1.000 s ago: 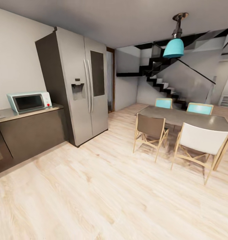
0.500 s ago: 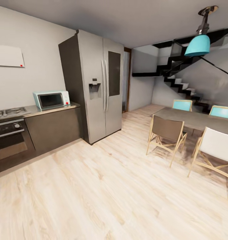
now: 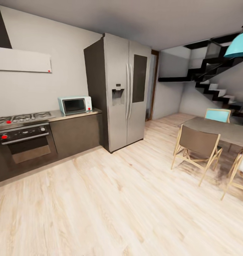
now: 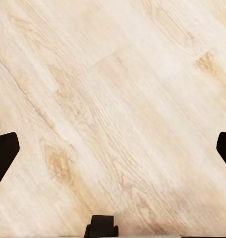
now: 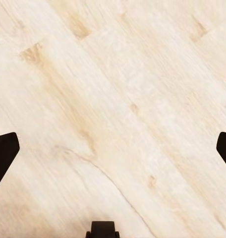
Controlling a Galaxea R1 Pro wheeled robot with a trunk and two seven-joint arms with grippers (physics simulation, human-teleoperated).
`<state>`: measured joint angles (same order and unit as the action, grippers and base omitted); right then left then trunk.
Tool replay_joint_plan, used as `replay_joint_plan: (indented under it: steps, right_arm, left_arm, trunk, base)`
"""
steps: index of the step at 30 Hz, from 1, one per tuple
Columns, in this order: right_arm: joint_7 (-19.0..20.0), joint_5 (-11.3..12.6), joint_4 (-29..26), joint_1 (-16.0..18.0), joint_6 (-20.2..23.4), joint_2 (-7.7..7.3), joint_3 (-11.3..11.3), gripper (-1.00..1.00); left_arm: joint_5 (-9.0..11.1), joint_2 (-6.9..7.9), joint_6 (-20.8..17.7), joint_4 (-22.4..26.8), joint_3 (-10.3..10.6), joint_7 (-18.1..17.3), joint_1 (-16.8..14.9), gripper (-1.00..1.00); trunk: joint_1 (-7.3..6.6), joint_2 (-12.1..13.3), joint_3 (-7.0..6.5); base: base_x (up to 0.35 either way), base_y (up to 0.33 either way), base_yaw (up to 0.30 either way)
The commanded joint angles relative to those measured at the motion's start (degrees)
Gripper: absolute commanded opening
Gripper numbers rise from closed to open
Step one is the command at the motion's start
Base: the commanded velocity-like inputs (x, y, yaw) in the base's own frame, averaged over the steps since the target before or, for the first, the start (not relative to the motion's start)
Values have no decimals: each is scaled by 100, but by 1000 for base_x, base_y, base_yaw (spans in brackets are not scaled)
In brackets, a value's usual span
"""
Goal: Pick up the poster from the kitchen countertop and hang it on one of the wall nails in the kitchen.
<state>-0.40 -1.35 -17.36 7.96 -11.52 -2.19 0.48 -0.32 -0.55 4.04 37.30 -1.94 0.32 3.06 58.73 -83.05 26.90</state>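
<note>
Robot in transit, nothing in hand. Left gripper (image 4: pixel 113 148) hangs over bare light wood floor (image 3: pixel 128 206), fingers spread wide to the frame edges, nothing between them. Right gripper (image 5: pixel 113 148) same: fingers wide apart, empty, floorboards below.

Head view, near to far: open wood floor, then a brown folding chair (image 3: pixel 198 145) at the near edge of the dark dining table (image 3: pixel 224 129), a teal chair (image 3: pixel 218 115) at its far edge. On the other side a dark cabinet run along the wall with a built-in oven (image 3: pixel 25 142), gas hob (image 3: pixel 20 118) above it, and a teal microwave (image 3: pixel 75 105) at the worktop's end next to the steel fridge (image 3: pixel 127 92). White range hood (image 3: pixel 22 60) on the wall. Stairs (image 3: pixel 221 92) and teal pendant lamp (image 3: pixel 239 44) at the back.

Poster: not in these views, nor the grey countertop with the sink; no wall nail can be made out.

Risks, as judgement:
- Base heading for the wrong worktop; the hob run carries no poster.
- Turning near the table could clip the brown chair or table corner, as the arms are out of the head view.
- Low-hanging grippers could bump cabinet fronts on approach.
</note>
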Motion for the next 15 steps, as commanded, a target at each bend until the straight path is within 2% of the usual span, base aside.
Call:
replay_joint_plan:
  steps: [1,15]
  right_arm:
    - [-4,-14,5,3,-17,-1,5,100]
    - [-4,-14,5,3,-17,-1,5,100]
  left_arm:
    - [-4,-5,10,6,-16,3,2,100]
    - [-4,-4,9,6,-16,3,2,100]
  trunk:
    - [0,-3,5]
    - [0,-3,5]
  base:
    - [0,0,291]
    - [0,0,291]
